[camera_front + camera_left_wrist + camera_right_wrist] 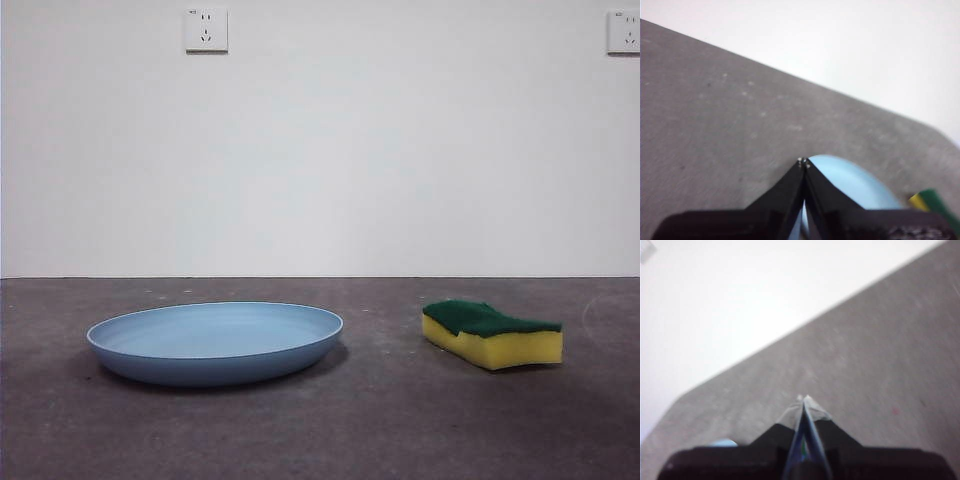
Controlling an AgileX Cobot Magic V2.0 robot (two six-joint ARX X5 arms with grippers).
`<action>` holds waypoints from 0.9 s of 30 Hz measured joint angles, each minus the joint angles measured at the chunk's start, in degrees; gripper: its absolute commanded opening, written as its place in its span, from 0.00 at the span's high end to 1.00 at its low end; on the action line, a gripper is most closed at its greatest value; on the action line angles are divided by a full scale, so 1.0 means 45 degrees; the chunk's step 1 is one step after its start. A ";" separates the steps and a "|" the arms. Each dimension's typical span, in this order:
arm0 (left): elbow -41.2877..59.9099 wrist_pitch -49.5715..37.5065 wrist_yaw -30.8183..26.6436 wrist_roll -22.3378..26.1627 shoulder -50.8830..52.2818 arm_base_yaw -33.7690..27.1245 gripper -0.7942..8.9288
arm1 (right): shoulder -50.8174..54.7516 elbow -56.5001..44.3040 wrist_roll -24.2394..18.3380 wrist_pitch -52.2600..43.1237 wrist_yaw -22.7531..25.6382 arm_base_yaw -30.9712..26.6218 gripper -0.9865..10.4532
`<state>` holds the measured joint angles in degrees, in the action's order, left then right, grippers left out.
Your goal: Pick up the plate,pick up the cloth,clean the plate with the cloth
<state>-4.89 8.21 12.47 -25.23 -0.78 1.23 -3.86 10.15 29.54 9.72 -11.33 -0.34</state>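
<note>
Table: dark grey, matte surface with faint pale scuffs and specks; a dim curved mark near its right edge. Behind it a plain white wall, meeting the table's far edge in a straight line. Two white wall sockets high up: one left of centre, one at the upper right corner (partly cut off by the frame).
</note>
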 measured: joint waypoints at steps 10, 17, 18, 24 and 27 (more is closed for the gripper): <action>-0.3269 0.1190 0.0180 -0.0092 -0.2618 0.0000 0.92 | -0.4371 0.4673 -0.0835 0.2229 -0.0967 0.0000 0.92; -0.6382 0.3123 0.0291 0.2074 -0.6037 0.0000 0.92 | -0.7767 0.7936 -0.2769 0.4551 -0.2195 0.0000 0.92; -0.6819 0.3517 0.0291 0.2327 -0.6499 0.0000 0.92 | -0.8170 0.8218 -0.3007 0.4755 -0.2419 0.0000 0.92; -0.9073 0.5251 0.0505 0.3283 -0.9355 0.0000 0.91 | -1.0108 0.9058 -0.4221 0.5654 -0.3264 0.0092 0.89; -0.9296 0.5251 0.1452 0.3381 -1.0253 0.0000 0.72 | -1.0622 0.9058 -0.4469 0.5770 -0.3444 0.0180 0.71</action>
<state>-46.72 31.83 19.00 -10.02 -46.92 1.23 -51.66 50.92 9.43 35.68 -26.83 0.47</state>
